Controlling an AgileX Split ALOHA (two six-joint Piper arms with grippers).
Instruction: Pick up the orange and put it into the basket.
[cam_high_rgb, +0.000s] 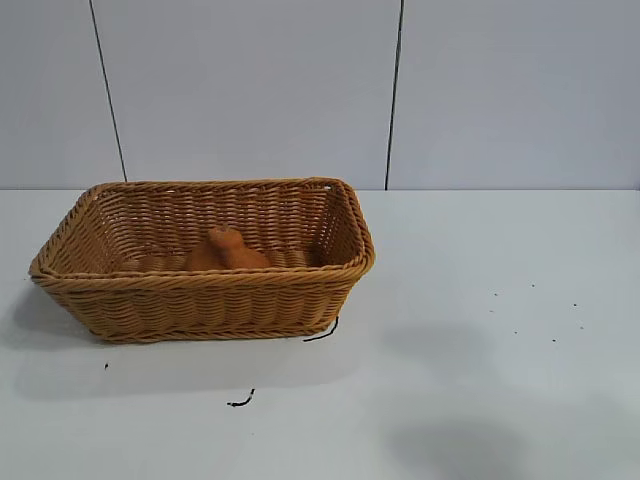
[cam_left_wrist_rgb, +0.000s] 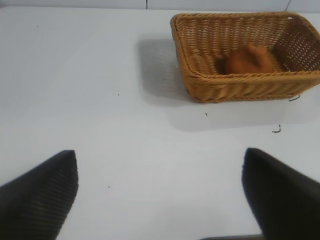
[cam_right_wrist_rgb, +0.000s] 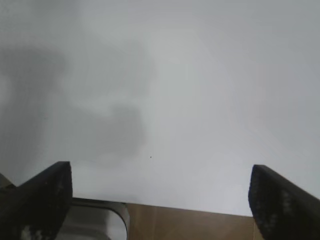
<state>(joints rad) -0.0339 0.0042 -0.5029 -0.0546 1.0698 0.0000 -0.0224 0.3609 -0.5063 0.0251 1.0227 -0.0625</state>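
Holding my left pincer (cam_left_wrist_rgb: 160, 192) wide open and empty above the counter (cam_left_wrist_rgb: 100, 100), orange (cam_high_rgb: 226, 250) resting inside the basket (cam_high_rgb: 200, 305), my right pincer (cam_right_wrist_rgb: 160, 195) likewise spread, gripping nothing.

Neither arm appears in the exterior view. The left gripper (cam_left_wrist_rgb: 160, 192) shows in its own wrist view with its two dark fingers (cam_left_wrist_rgb: 42, 200) spread wide apart, nothing between them. The right gripper (cam_right_wrist_rgb: 160, 200) likewise has its fingers (cam_right_wrist_rgb: 280, 205) set far apart, holding nothing
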